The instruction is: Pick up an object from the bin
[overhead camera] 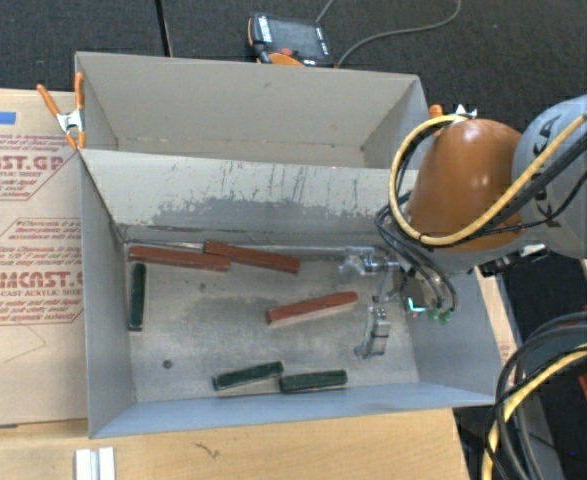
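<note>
Beyond the near dark green sticks [248, 376], the gripper [371, 306] hangs open and empty, liable to shove the brown stick [311, 309] aside.

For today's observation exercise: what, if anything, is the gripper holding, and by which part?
Nothing visibly: the gripper stands beside the right end of a reddish-brown bar lying on the bin floor.
</note>
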